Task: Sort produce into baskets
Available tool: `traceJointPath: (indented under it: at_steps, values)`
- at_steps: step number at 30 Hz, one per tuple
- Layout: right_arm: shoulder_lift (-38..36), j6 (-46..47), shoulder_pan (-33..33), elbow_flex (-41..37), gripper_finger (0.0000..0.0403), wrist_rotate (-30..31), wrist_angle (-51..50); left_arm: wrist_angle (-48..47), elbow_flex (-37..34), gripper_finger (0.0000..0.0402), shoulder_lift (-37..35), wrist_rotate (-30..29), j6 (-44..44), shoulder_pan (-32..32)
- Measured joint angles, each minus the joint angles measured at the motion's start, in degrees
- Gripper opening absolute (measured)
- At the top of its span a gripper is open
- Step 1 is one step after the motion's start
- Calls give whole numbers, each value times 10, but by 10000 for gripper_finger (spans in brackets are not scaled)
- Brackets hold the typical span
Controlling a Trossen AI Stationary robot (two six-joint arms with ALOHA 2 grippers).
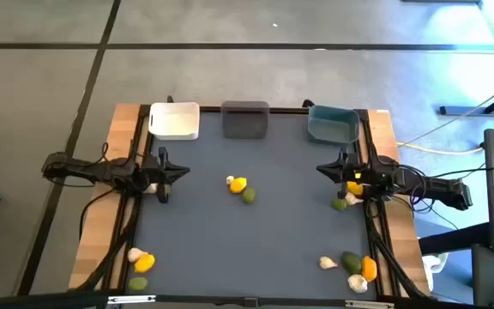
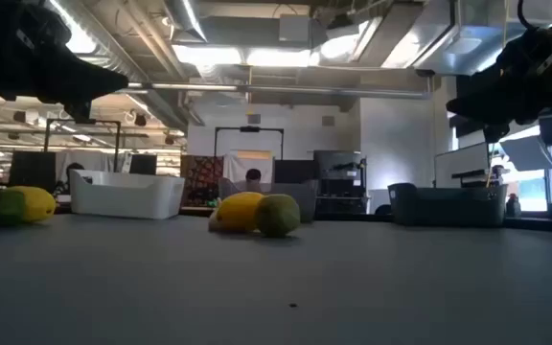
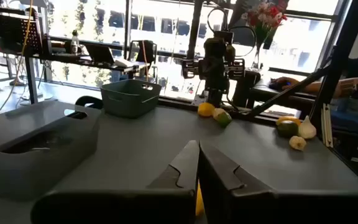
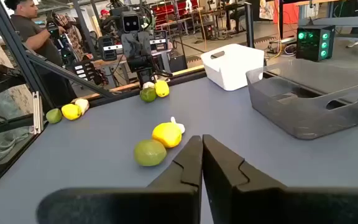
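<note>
High view: table centre, small yellow-orange lemon-like fruit [image 1: 238, 184], round green lime-like fruit [image 1: 249, 196] at its 4 o'clock, whitish garlic-like bulb [image 1: 230, 180] touching at 10 o'clock. Other pieces clustered toward table's 4, 5 and 7 o'clock. White [image 1: 175, 120], dark grey [image 1: 245, 118] and teal-blue [image 1: 333, 125] rectangular plastic bins line 12 o'clock edge. Left gripper [image 1: 178, 172] at 9 o'clock, right gripper [image 1: 322, 169] at 3 o'clock, fingers of both pressed together, empty. Judgement: fruits light, firm, smooth, prone to roll; pinch across widest middle. Bulb likely papery, fragile; grip gently at body.

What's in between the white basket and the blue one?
The grey basket sits between the white basket and the blue basket, seen from above.
</note>
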Motion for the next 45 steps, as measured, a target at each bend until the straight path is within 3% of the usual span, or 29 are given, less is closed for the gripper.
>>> traceJointPath:
  at_steps: [41,45]
  values:
    - [0,0,0,0,14,0,0,0,0,6,0,0,0,0]
    - [0,0,0,0,14,0,0,0,0,6,0,-7,37,0]
